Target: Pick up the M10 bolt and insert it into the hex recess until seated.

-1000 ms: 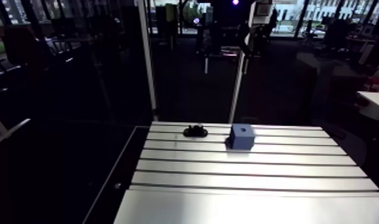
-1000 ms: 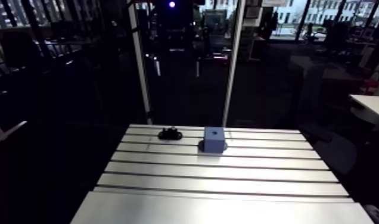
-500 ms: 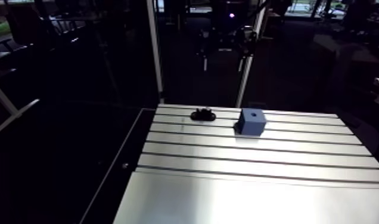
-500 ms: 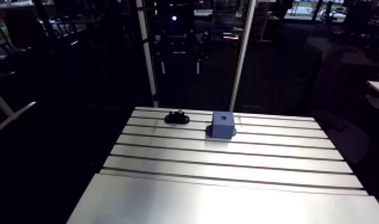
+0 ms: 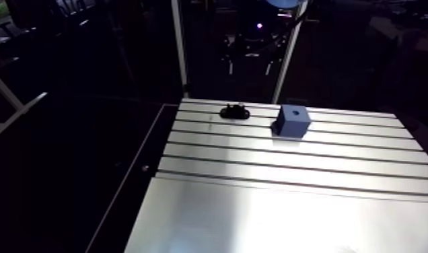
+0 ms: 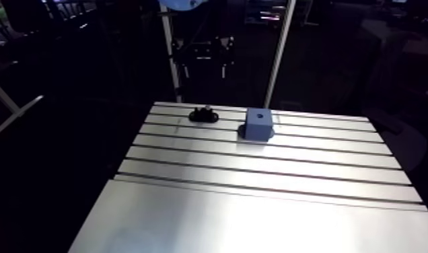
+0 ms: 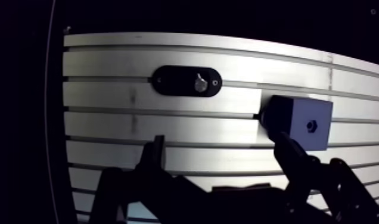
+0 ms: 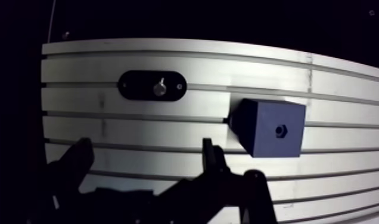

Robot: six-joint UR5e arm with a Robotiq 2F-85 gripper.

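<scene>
we see our tool [image 7: 220,140] released over the slotted worktop [image 7: 108,126], fingers spread with nothing between them. ahead of it the m10 bolt [image 7: 199,82] stands upright in a black oval holder [image 7: 174,80]. near that, apart, sits the blue block [image 7: 296,116], its hex recess [image 7: 311,126] unfilled.

Arm view: bolt [image 5: 238,107] on black holder [image 5: 234,113] too small to resolve. Wrist view: one gripper finger [image 7: 292,154] covers the blue block [image 7: 299,116] at its near corner; hex recess [image 7: 311,126] interior too dark to read.
</scene>
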